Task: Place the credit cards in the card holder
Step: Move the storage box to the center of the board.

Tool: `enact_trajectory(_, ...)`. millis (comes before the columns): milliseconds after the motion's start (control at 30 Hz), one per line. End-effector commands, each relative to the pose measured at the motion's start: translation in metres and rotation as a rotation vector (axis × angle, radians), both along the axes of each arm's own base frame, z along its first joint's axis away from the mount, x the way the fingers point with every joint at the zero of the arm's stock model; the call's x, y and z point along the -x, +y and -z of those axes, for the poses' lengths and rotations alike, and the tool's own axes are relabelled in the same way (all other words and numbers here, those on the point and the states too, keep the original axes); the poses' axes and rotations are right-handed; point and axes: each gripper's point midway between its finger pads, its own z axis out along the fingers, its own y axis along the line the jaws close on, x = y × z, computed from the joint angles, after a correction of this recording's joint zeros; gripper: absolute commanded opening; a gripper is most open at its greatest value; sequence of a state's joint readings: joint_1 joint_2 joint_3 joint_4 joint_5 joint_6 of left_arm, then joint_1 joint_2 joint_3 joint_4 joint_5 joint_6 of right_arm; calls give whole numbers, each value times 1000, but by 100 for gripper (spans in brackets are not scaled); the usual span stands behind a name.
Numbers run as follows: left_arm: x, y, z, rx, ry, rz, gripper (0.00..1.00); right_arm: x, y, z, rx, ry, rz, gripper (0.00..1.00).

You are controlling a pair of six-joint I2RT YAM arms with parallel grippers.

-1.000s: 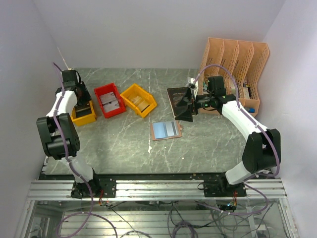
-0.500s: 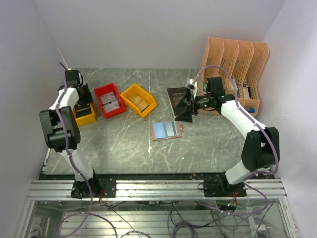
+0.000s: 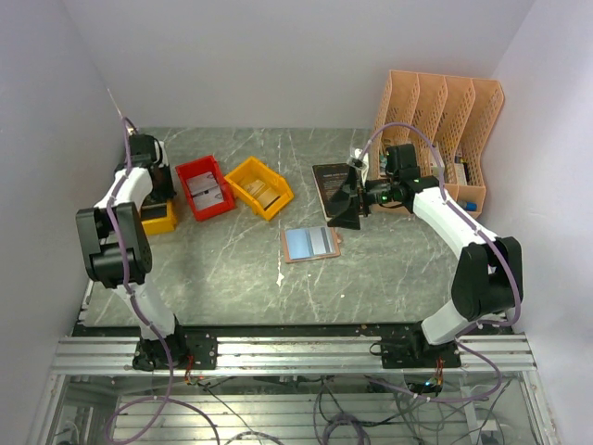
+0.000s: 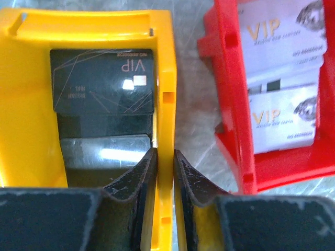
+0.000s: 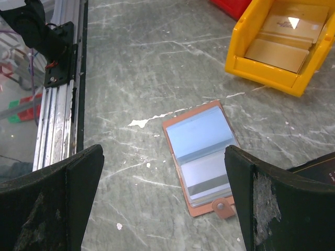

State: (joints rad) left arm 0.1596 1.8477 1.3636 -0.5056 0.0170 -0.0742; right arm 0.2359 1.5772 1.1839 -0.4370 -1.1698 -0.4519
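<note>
My left gripper pinches a wall of the yellow plastic bin at the bench's left edge. My right gripper gapes empty near the tan leather card holder.

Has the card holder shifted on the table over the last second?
No. The card holder lies in the same spot as before, just up and right of the white scuff in the top view.

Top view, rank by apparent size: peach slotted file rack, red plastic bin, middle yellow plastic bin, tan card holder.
1. peach slotted file rack
2-3. red plastic bin and middle yellow plastic bin, too alike to rank
4. tan card holder, smallest
</note>
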Motion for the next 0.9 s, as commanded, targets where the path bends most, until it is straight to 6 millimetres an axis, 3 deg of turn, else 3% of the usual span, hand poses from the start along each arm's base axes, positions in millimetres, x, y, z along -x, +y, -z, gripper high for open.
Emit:
enact_trajectory(0, 31, 2, -6, -66, 23, 49, 26, -5, 1, -6, -4, -24, -9, 100)
enact_trajectory(267, 76, -3, -29, -156, -70, 177, 29, -2, 2, -9, -15, -20, -25, 100)
enact_trajectory(433, 90, 9, -54, -211, -145, 75, 50, 0, 1, -12, -14, -30, -34, 100)
enact_trajectory(567, 89, 10, -73, -149, -178, -8, 54, 2, 1, -17, -16, -46, -34, 100)
enact_trajectory(633, 84, 11, -65, -72, -132, -68, 49, 2, 0, -18, -18, -51, -34, 99)
enact_trajectory(733, 69, 15, -49, 20, -56, -116, 26, 2, 0, -20, -17, -59, -33, 100)
enact_trajectory(867, 44, 11, -20, 101, 19, -103, 10, 2, -2, -20, -16, -62, -28, 100)
